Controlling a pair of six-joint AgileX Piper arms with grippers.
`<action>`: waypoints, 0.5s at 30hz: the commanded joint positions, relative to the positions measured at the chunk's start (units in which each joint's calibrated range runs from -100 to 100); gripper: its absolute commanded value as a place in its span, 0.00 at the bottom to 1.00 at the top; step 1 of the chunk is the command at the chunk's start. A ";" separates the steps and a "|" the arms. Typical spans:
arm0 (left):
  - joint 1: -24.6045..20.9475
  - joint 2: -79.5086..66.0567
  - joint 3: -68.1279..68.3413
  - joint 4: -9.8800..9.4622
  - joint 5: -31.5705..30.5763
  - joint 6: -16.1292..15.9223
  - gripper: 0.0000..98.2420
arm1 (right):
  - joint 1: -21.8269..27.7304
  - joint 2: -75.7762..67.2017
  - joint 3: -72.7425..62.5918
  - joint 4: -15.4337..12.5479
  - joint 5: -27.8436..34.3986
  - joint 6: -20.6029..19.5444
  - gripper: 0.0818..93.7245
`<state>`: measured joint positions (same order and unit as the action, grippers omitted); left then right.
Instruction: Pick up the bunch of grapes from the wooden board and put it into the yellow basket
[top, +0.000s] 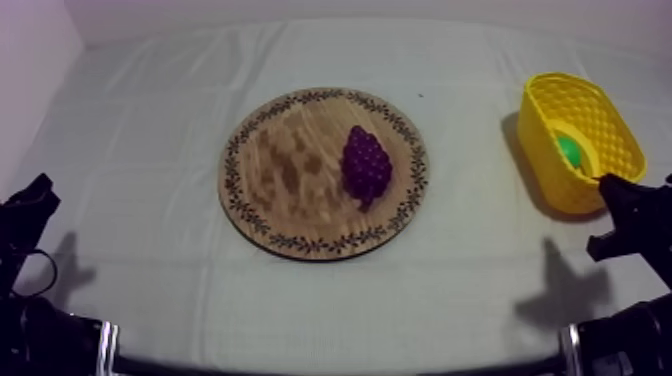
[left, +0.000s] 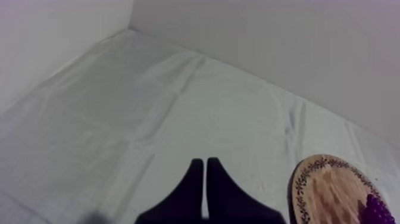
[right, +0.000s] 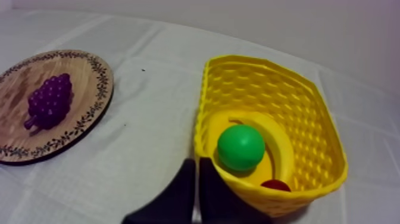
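Two black-fingered grippers sit low at the near corners of the grey-white cloth (top: 150, 140) as I watch from the remote station. One bunch of grapes (top: 366, 165), deep purple, lies on the right half of the round wooden board (top: 285, 170), which is edged with a dark leafy pattern. The narrow end of the bunch points toward the far side. The board sits at the middle of the cloth, well apart from the yellow basket (top: 592, 108) standing at the right side.

Inside the basket, the right wrist view shows a banana (right: 278, 143) curved along the floor and a round green fruit (right: 240, 147) resting against it. A small red fruit (right: 275, 185) lies by the near wall.

My left gripper (left: 205, 162) has its two fingers pressed together in a narrow wedge, holding nothing, above bare cloth. The board's edge and the grapes are off to one side of it. My right gripper (right: 196, 162) is likewise closed on nothing, its fingertips just beside the basket's near corner and outside it. From above, that gripper sits just short of the basket's near end. Neither gripper touches the grapes.
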<state>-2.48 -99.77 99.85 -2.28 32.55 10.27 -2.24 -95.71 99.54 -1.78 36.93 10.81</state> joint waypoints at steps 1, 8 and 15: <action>-0.01 0.03 0.04 0.01 0.03 0.01 0.00 | 0.02 -0.04 0.02 0.00 0.16 0.00 0.00; -0.01 0.03 0.04 0.01 0.03 0.01 0.00 | -0.96 -0.04 0.02 0.00 0.16 0.26 0.00; -0.01 0.03 0.04 0.01 0.03 0.01 0.00 | -6.43 -0.04 0.02 0.00 0.16 0.22 0.00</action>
<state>-2.48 -99.77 99.85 -2.28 32.55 10.27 -7.20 -95.71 99.54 -1.78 37.07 10.97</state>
